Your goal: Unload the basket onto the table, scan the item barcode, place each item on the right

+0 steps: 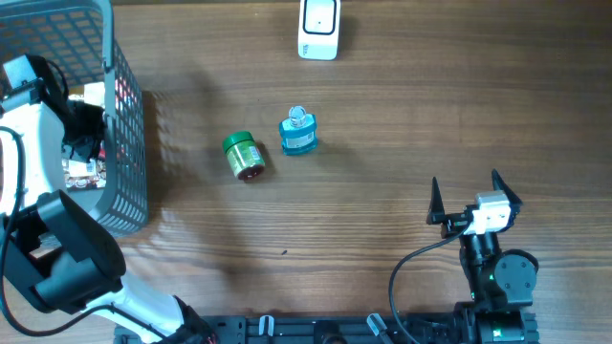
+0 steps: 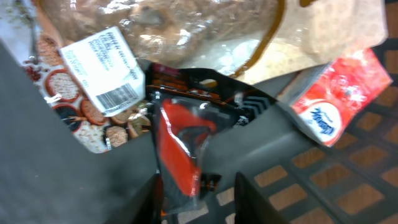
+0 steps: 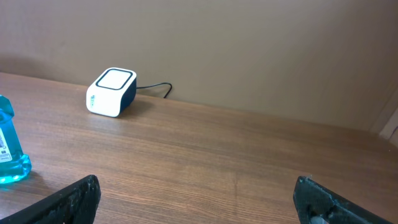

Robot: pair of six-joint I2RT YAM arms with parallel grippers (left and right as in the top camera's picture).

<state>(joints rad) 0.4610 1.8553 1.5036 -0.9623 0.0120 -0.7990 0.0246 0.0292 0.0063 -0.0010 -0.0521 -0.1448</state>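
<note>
Down inside the grey basket [image 1: 129, 143], my left gripper [image 2: 200, 208] stands partly open. A red and black item in clear wrapping [image 2: 180, 146] lies between its fingers. The left finger touches the wrapping; the right finger [image 2: 252, 202] stands apart from it. A clear bag with a white barcode label [image 2: 102, 70] lies behind it. The white barcode scanner [image 1: 318, 29] sits at the table's far edge, also in the right wrist view [image 3: 112, 91]. My right gripper [image 1: 466, 196] rests wide open over bare table at the front right, holding nothing.
A red tissue pack [image 2: 339, 99] lies in the basket at the right. On the table stand a green jar [image 1: 243, 156] and a blue bottle [image 1: 297, 133], which also shows at the left edge of the right wrist view [image 3: 9, 146].
</note>
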